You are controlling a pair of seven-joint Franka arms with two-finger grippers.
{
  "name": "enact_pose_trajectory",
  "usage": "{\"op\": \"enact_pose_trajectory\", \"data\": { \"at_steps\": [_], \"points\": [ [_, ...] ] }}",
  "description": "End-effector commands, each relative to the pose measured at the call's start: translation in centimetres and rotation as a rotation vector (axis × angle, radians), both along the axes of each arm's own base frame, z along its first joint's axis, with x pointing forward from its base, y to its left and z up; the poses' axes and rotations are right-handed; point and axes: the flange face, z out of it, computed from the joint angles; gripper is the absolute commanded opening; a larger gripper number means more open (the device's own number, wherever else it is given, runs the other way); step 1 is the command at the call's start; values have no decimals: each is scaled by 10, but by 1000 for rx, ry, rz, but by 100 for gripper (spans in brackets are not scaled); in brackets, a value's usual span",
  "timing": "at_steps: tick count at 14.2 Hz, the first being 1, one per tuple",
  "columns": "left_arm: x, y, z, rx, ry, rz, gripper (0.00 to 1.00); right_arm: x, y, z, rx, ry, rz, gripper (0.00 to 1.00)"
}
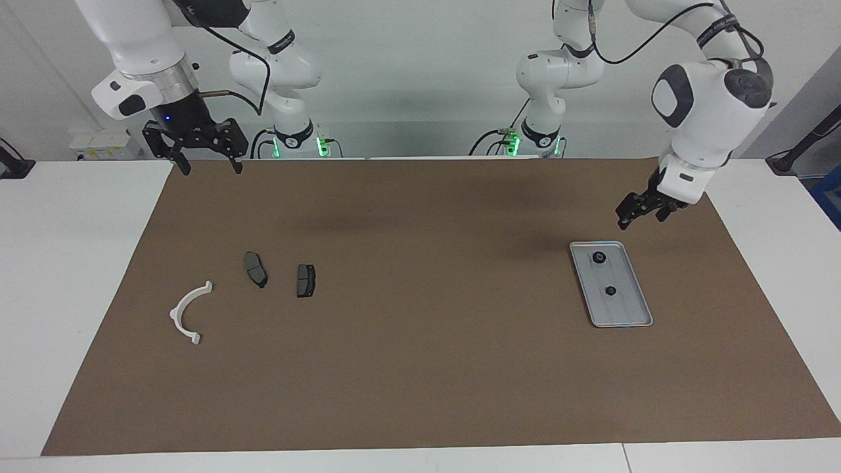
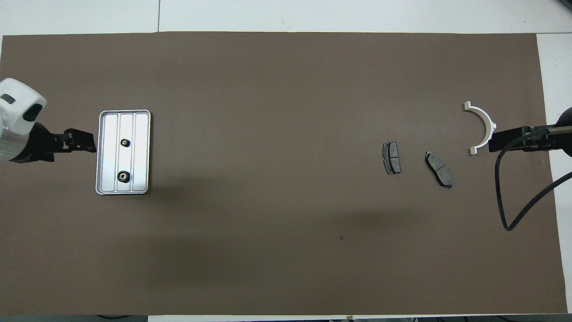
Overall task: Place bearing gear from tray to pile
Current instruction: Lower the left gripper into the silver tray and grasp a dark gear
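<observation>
1. The left gripper point(image 1: 635, 215) is hanging in the air with its fingers spread and nothing between them. In the facing view it is clear of the mat, just off the tray's end toward the robots and toward the left arm's end of the table; in the overhead view point(image 2: 85, 145) its tips are showing just beside the tray's long rim.

2. The tray point(image 1: 632, 309) is lying flat below and just ahead of this gripper, carrying two bearing gears. The nearer gear point(image 1: 598, 257) is sitting closest to the gripper; the farther gear point(image 1: 610, 290) is sitting near one end of the tray.

3. Neither gear is being touched. Judged from this, the transfer is not yet started: approach, grasp, carry and release are all remaining.

4. The pile is lying well apart from the left gripper, toward the right arm's end of the table: two brake pads point(image 1: 306, 280) point(image 1: 255, 269) and a white bracket point(image 1: 188, 313).

5. The right gripper point(image 1: 208, 164) is waiting, released and empty, over the mat's edge by its own base.
</observation>
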Motion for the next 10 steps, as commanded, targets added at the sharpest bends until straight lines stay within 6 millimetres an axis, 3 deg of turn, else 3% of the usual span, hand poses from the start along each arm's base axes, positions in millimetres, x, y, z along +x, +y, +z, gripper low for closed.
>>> {"op": "enact_pose_trajectory", "data": {
  "at_steps": [1, 3, 5, 10],
  "points": [
    [-13, 6, -39, 15, -8, -31, 89, -5, -3, 2, 14, 2, 10, 100],
    [-29, 8, -75, 13, -14, -48, 84, -5, -2, 2, 14, 2, 11, 100],
    [-33, 7, -98, 11, 3, -45, 84, -5, -1, 3, 14, 1, 13, 100],
    [-25, 7, -133, 6, 10, -35, 82, -6, -3, 2, 14, 4, 7, 100]
  ]
}}
